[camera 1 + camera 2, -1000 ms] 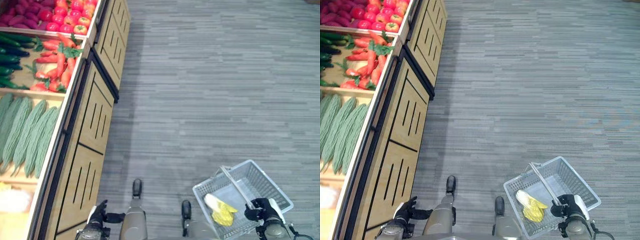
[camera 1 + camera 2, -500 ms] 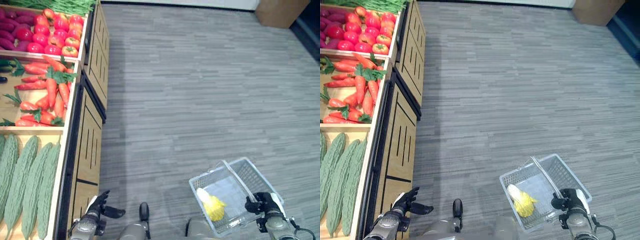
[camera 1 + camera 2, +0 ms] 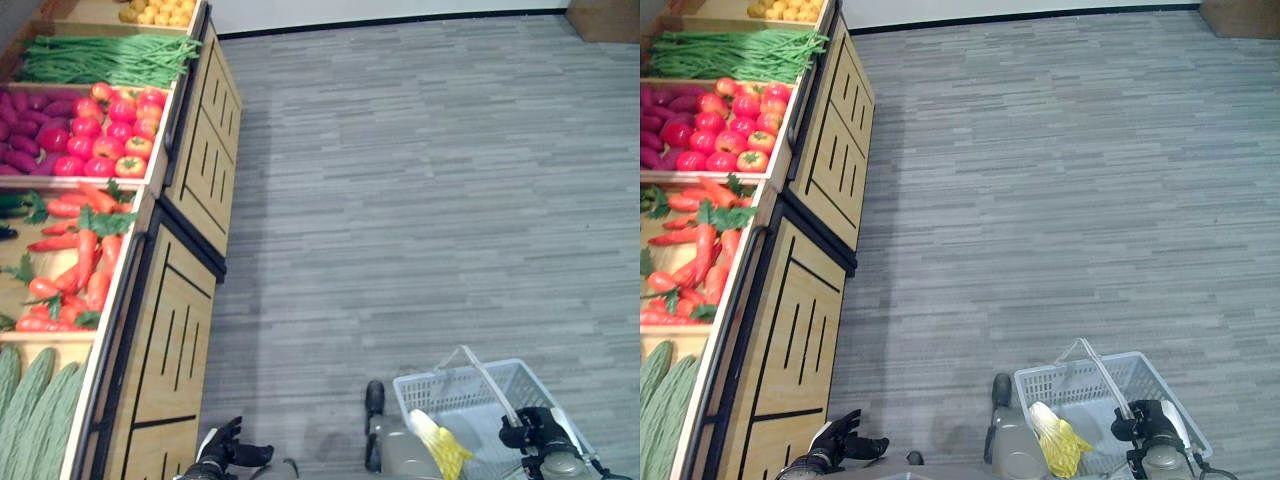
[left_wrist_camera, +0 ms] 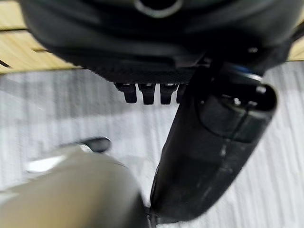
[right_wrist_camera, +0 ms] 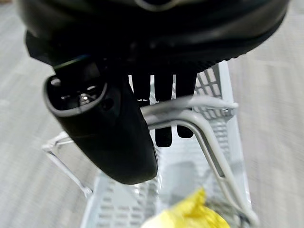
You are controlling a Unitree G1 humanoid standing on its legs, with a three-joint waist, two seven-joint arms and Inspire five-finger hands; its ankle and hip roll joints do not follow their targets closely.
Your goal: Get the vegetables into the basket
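Observation:
A light grey plastic basket (image 3: 442, 392) hangs low at my right side over the floor. Its plastic handle (image 5: 199, 126) runs under the curled fingers of my right hand (image 3: 535, 432), which is shut on it. Inside the basket lies a yellow and white leafy vegetable (image 3: 1060, 442). My left hand (image 3: 840, 442) hangs by the wooden shelf front, open and holding nothing, its thumb (image 4: 213, 142) held straight. The shelf bins on my left hold carrots (image 3: 85, 250), red tomatoes (image 3: 110, 135), green beans (image 3: 110, 60) and long bumpy green gourds (image 3: 35, 400).
The wooden shelf unit (image 3: 190, 300) with slotted panels runs along my left side. Purple vegetables (image 3: 30, 125) lie beside the tomatoes, and a bin of small yellow produce (image 3: 160, 12) sits at the far end. Grey plank floor (image 3: 420, 200) stretches ahead and to the right.
The whole picture has shifted, so the camera has moved along the shelf; green beans and the far bin have come into view. The basket stays in my right hand; the left stays open.

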